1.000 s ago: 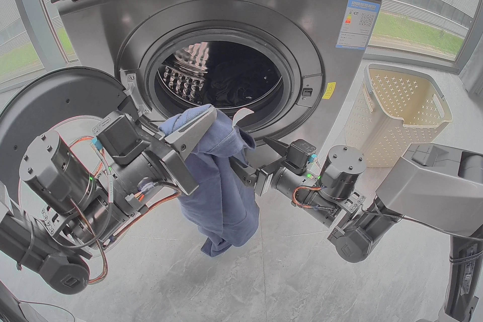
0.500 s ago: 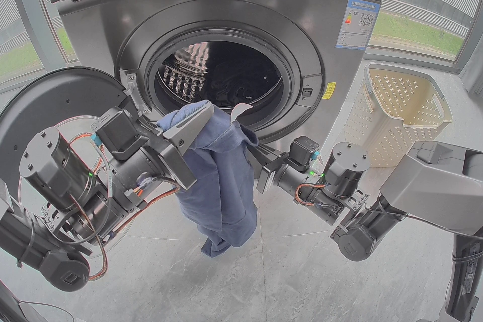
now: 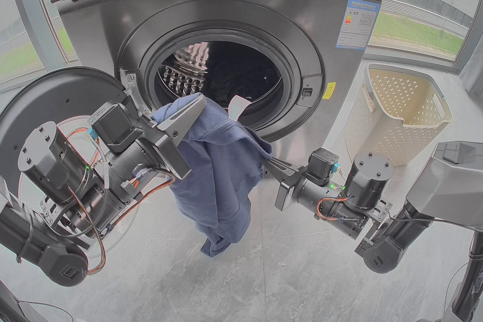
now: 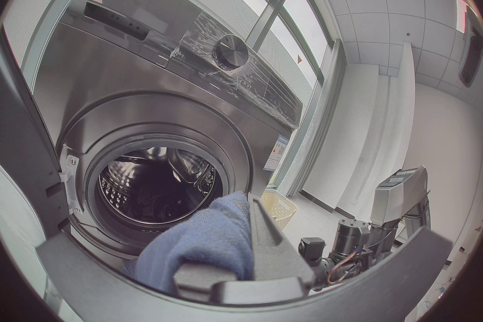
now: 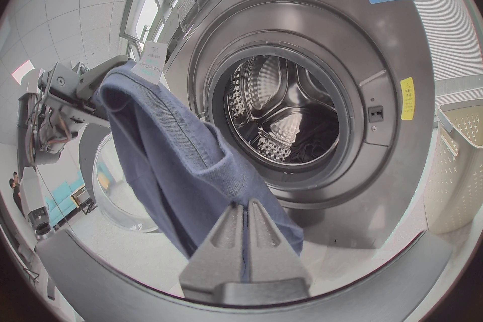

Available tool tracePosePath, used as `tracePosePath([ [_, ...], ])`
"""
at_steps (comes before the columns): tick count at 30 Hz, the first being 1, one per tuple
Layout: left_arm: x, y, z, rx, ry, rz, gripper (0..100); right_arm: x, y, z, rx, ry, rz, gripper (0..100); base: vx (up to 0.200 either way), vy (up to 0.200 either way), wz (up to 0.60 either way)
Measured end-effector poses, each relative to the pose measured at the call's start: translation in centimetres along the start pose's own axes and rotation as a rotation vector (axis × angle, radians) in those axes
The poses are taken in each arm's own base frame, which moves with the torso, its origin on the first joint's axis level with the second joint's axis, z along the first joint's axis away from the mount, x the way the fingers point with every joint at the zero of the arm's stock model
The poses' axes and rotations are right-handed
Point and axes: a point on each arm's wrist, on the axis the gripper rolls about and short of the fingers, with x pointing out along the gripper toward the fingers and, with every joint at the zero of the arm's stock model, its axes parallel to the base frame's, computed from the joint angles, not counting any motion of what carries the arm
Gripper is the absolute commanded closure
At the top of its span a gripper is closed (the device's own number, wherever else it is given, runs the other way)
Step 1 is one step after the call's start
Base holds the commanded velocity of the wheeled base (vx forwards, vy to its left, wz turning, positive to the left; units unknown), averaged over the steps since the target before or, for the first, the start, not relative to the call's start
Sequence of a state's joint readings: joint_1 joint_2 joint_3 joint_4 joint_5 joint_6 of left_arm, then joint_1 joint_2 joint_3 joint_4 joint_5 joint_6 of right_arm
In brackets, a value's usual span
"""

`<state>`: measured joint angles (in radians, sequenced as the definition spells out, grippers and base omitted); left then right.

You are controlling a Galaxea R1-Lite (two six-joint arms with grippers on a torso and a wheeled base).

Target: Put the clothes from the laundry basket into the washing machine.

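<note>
Well, head view: one blue garment (image 3: pixel 221 172) hangs mid-frame before open washing machine (image 3: pixel 226 6). Its top is clamped in left gripper (image 3: pixel 193 109), its right edge pinched by right gripper (image 3: pixel 267 164) (tips buried in cloth). Dark clothes (image 3: pixel 244 81) lie in drum (image 3: pixel 188 59), number unclear. One laundry basket (image 3: pixel 373 129) at right, its inside bottom unseen.
Left wrist view: cloth covers one left finger.
Right wrist view: fingers (image 5: pixel 229 237) pressed together on fold.

Blue garment (image 3: pixel 221 172), washer (image 3: pixel 282 11), basket (image 3: pixel 370 132): one each
</note>
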<state>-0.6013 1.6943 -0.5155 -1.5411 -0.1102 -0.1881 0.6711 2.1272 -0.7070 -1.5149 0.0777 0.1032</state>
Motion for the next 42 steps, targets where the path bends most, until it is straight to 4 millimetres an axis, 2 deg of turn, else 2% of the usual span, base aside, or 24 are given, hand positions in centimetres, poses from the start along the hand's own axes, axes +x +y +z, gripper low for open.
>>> tracePosePath([
  [8,0.6,0.0,0.8,0.003,-0.041,-0.002,100,-1.7,1.1,-1.0,0.009,0.073,0.02,100,0.0,0.0,0.0],
  [15,0.9,-0.2,1.3,0.007,-0.065,-0.009,100,-2.2,2.7,-1.3,0.015,0.091,0.04,100,0.0,0.0,0.0],
  [24,0.7,-0.4,1.3,0.005,-0.063,-0.019,100,-2.3,3.1,-1.1,0.019,0.086,0.048,100,0.0,0.0,0.0],
  [25,0.7,-0.5,1.3,0.004,-0.062,-0.02,100,-2.3,3.1,-1.1,0.019,0.086,0.047,0,0.0,0.0,0.0],
  [35,0.6,-0.5,1.3,0.007,-0.059,-0.022,100,-2.9,2.5,-0.3,0.007,0.086,0.029,0,0.0,0.0,0.0],
  [42,0.5,-0.4,1.6,0.01,-0.069,-0.027,100,-3.6,-0.5,0.0,-0.037,0.096,-0.036,0,0.0,0.0,0.0],
])
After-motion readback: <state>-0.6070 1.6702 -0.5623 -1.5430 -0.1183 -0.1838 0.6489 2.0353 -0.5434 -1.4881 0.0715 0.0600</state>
